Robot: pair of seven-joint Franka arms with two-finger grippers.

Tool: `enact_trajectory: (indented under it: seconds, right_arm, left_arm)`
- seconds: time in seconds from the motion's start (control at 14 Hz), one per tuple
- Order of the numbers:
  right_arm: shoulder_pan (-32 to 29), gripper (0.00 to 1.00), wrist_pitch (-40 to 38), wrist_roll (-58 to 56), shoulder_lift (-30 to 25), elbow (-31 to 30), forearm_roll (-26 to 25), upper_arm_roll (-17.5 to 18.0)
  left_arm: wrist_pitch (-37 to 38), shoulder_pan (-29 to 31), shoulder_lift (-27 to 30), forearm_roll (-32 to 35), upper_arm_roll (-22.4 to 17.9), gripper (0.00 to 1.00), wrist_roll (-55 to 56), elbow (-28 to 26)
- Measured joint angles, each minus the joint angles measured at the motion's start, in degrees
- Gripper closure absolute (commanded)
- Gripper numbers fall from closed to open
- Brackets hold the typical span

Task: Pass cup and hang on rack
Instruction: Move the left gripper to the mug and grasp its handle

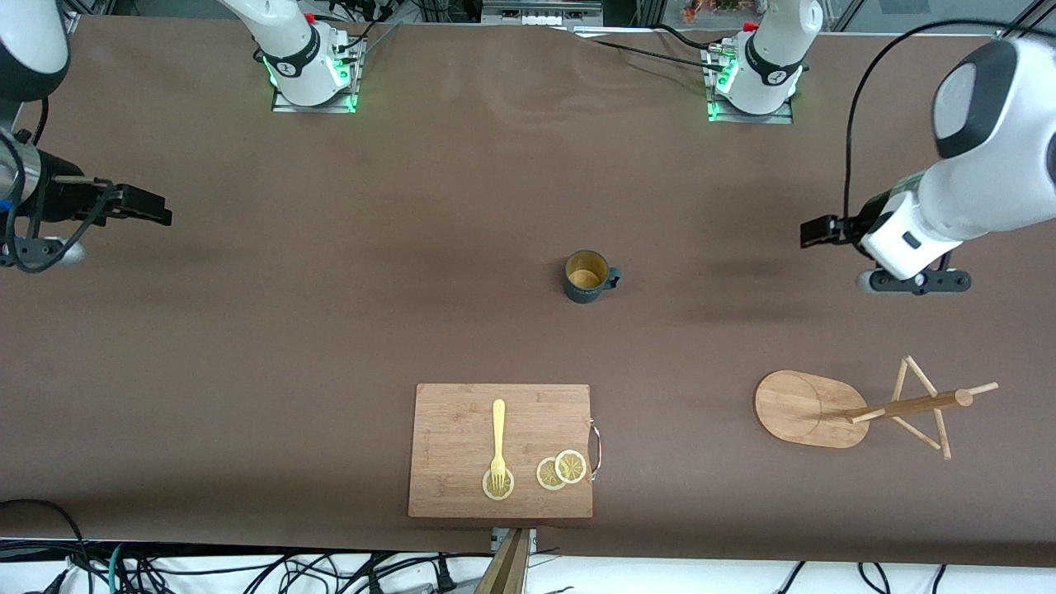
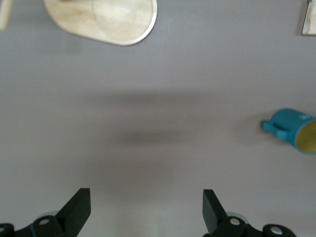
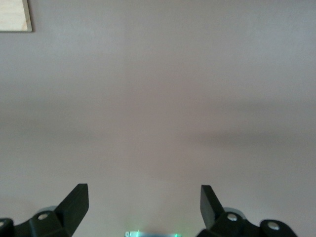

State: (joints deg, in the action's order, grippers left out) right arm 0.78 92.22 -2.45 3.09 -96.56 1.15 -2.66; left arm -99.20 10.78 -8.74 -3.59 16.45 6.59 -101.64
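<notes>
The dark teal cup (image 1: 587,276) stands upright near the middle of the table, its handle toward the left arm's end. It also shows in the left wrist view (image 2: 296,131). The wooden rack (image 1: 858,408) stands nearer the front camera toward the left arm's end; its oval base shows in the left wrist view (image 2: 106,19). My left gripper (image 1: 813,233) is open and empty over bare table between cup and table end, its midpoint in its own view (image 2: 146,210). My right gripper (image 1: 153,206) is open and empty over the right arm's end, also in its own view (image 3: 144,207).
A rectangular wooden cutting board (image 1: 501,450) lies near the front edge with a yellow fork (image 1: 498,441) and lemon slices (image 1: 561,470) on it. Its corner shows in the left wrist view (image 2: 310,19) and the right wrist view (image 3: 15,15). Brown cloth covers the table.
</notes>
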Motion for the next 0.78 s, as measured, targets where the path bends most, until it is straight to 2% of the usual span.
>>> enact_trajectory:
  seconds: [0.14, 0.43, 0.64, 0.78]
  right_arm:
    - [-3.1, 0.00, 2.4, 0.0, -4.6, -5.8, -0.2, 2.4]
    - [-3.6, 0.00, 0.1, 0.1, -7.8, -4.9, -3.1, 2.7]
    - [-3.6, 0.00, -0.5, 0.2, -7.0, -2.9, -3.6, 1.4]
    - [-3.6, 0.00, -0.5, 0.2, -6.0, -2.6, -3.6, 0.8]
  left_arm:
    - [-9.0, 0.8, -0.1, -6.4, -0.3, 0.00, -4.6, -5.9]
    - [-21.4, 1.4, -2.4, -24.1, -0.5, 0.00, -22.4, -14.6]
    - [-23.8, 1.5, -7.0, -35.3, -0.6, 0.00, -43.4, -16.7]
    - [-24.1, 2.3, -10.7, -40.4, -0.6, 0.00, -58.1, -16.9]
